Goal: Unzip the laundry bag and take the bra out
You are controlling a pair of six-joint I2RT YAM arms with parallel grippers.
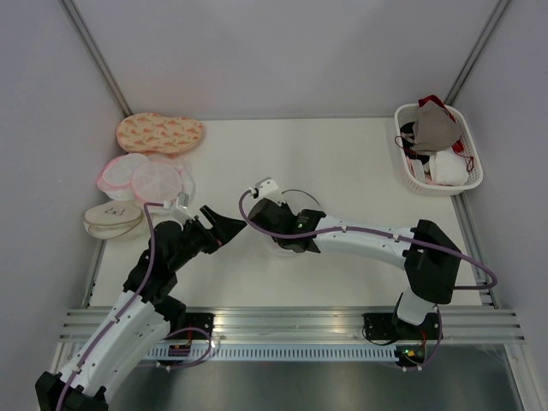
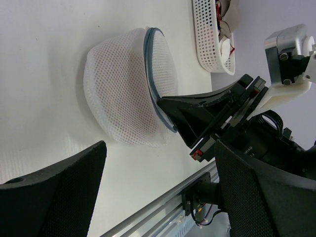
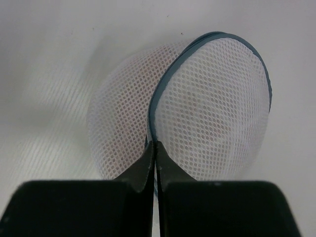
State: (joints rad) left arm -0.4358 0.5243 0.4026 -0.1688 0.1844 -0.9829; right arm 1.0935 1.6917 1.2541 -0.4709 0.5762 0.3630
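Observation:
The laundry bag (image 3: 207, 108) is a round white mesh case with a blue-grey zipper rim, standing on edge at mid-table. A faint pink tint shows through its mesh; the bra itself is hidden. My right gripper (image 3: 155, 146) is shut, its tips pinching the zipper rim at the bag's near side. In the top view the right gripper (image 1: 291, 224) covers most of the bag (image 1: 300, 201). My left gripper (image 1: 235, 229) is open and empty, just left of the bag and apart from it. The left wrist view shows the bag (image 2: 118, 94) beyond the left gripper (image 2: 158, 197).
A white basket (image 1: 467, 145) at the back right holds a taupe bra (image 1: 435, 127) and a white garment (image 1: 449, 167). At the far left lie an orange patterned case (image 1: 160, 133), pink-rimmed mesh cases (image 1: 141, 178) and a cream case (image 1: 113, 218). A metal rail (image 1: 291, 324) runs along the near edge.

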